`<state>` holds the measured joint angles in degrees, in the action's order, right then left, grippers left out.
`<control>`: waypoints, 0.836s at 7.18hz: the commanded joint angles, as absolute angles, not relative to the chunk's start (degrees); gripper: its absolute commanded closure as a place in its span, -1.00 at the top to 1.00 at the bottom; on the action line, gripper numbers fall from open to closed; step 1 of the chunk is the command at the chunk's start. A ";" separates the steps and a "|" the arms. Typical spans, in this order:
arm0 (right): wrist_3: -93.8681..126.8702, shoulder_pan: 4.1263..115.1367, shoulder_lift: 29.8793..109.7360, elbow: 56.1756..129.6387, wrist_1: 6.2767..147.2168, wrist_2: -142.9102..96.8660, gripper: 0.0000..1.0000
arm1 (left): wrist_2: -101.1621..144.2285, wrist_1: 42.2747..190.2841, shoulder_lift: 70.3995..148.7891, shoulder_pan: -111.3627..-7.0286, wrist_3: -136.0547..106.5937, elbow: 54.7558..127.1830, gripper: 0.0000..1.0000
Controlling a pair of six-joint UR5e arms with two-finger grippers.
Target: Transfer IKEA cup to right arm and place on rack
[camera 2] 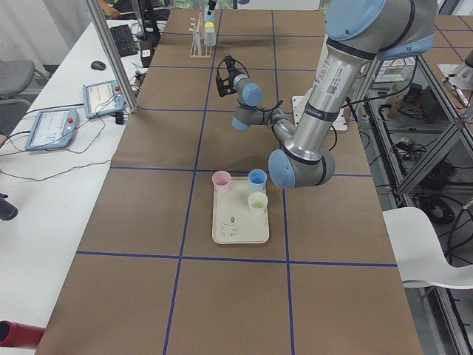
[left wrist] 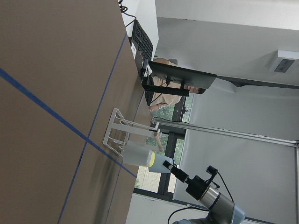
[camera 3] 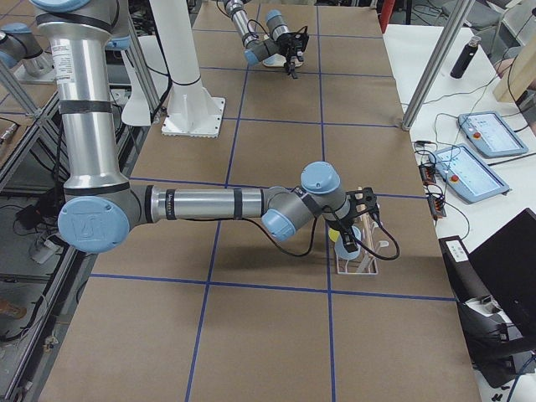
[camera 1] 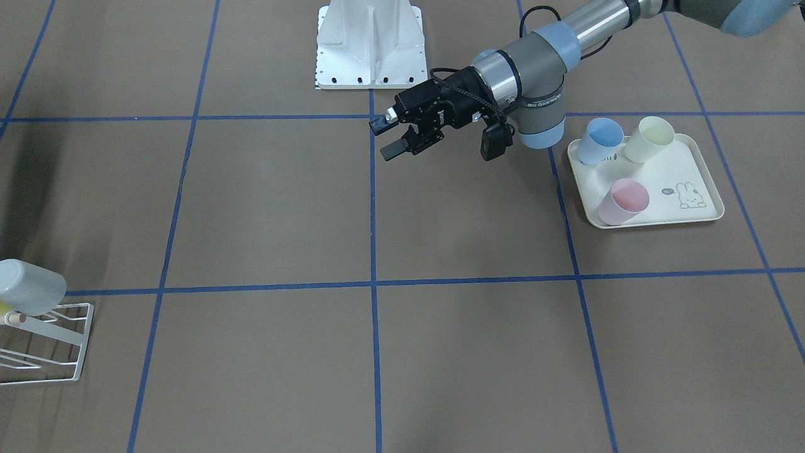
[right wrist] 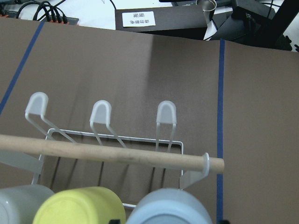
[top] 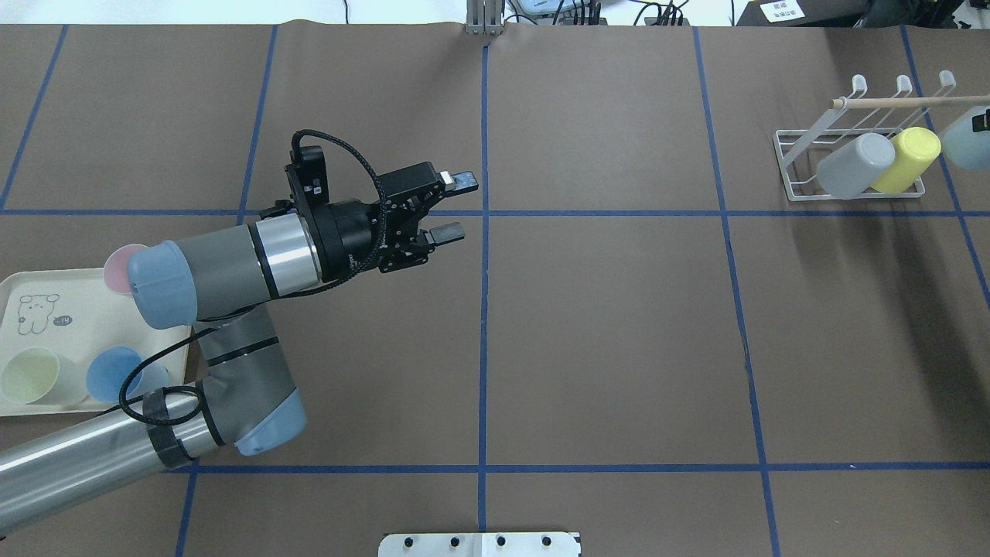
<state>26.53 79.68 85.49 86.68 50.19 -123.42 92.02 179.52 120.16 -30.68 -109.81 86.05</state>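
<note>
Well, your brown counter (top: 619,348) is gridded in blue tape, with a white desk (camera 2: 44,177) alongside. The left gripper (top: 458,207) hovers level over mid-counter, jaws released and empty. Farther off, the right gripper (left wrist: 171,167) has its jaws opening around the cup (right wrist: 168,207) at the rack (right wrist: 100,109), beside the yellow cup (top: 913,155).

Pale blue cup (top: 965,143), cut off by the overhead view's edge, sits tilted at the right end of the rack (top: 790,158), just below its light wooden dowel (right wrist: 107,152); whether it rests on the wire is unclear. The small white wire rack stands on the table's far right, three round-tipped prongs (right wrist: 100,112) slanting upward
</note>
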 commanded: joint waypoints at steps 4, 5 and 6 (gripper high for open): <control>29.77 79.72 85.95 88.85 50.10 -132.16 0.97 | 112.26 154.10 109.45 -50.38 -76.81 91.05 0.95; 35.45 79.72 86.13 91.03 50.10 -132.36 0.97 | 118.33 150.33 108.21 -56.54 -69.16 91.05 0.95; 40.47 79.72 87.00 93.58 50.01 -134.28 0.97 | 121.69 144.20 108.19 -61.13 -62.38 91.23 0.94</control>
